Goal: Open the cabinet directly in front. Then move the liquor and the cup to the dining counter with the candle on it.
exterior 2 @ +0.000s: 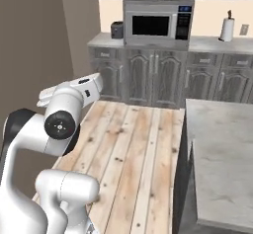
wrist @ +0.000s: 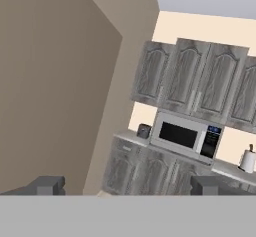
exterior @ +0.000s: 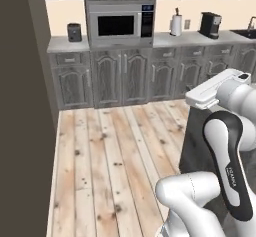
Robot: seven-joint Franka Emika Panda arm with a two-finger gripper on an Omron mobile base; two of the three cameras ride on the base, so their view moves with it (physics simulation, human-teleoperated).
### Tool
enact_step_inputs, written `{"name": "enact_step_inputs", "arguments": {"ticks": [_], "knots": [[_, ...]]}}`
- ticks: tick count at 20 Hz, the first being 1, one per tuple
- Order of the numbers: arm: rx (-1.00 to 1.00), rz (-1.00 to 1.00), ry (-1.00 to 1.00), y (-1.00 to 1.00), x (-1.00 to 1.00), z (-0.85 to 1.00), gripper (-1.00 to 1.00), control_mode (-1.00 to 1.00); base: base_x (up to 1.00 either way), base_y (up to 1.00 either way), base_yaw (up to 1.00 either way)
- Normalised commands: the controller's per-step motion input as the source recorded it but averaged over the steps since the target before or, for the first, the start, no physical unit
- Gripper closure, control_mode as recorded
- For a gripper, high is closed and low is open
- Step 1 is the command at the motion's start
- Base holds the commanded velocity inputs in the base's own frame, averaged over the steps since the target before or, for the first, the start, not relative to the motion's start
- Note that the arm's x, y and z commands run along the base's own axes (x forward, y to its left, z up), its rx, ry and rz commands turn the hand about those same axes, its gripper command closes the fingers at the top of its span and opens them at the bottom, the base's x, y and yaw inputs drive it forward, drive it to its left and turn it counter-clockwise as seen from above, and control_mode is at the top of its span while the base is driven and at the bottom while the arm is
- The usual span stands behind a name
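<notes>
The fingers [wrist: 125, 185] are standing spread wide at the bottom of the hand view, two dark tips well apart and pinching nothing. Straight ahead of them, up at about one o'clock, the cabinet [wrist: 197, 83] is hanging on the far wall, its raised-panel doors shut, their long axis running top to bottom and tilting a little clockwise in this rolled view. Its silver bar handles are running the same way down the door edges.

Just beneath the cabinet the microwave [wrist: 187, 136] is sitting with its dark door facing out, and at nine o'clock from it a small dark toaster [wrist: 144, 130] is resting on the back surface [exterior: 67, 44]. Over at three o'clock a paper towel roll [wrist: 247, 161] is standing upright.

In the left base view the white arm [exterior: 227, 131] is rising at four o'clock, and a black coffee machine [exterior: 210, 25] is showing at one o'clock beyond the roll. In the right base view the dining counter [exterior 2: 220, 164] is lying at four o'clock, its pale marble top running away from the camera towards the lower cabinets. A plank floor [exterior 2: 133, 149] is stretching open between the robot and the far wall, and a brown wall [exterior 2: 34, 45] is closing in at nine o'clock.
</notes>
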Motion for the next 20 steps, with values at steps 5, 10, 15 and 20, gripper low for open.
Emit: {"name": "enact_step_inputs", "arguments": {"ticks": [5, 10, 15, 20], "knots": [[0.00, 0.00, 0.00, 0.00, 0.00, 0.00, -1.00, 1.00, 1.00, 0.29, -0.05], [0.00, 0.00, 0.00, 0.00, 0.00, 0.00, -1.00, 1.00, 1.00, 0.29, -0.05], [0.00, 0.00, 0.00, 0.00, 0.00, 0.00, -1.00, 1.00, 1.00, 0.23, -0.06], [0.00, 0.00, 0.00, 0.00, 0.00, 0.00, -1.00, 1.00, 1.00, 0.07, -0.09]]}}
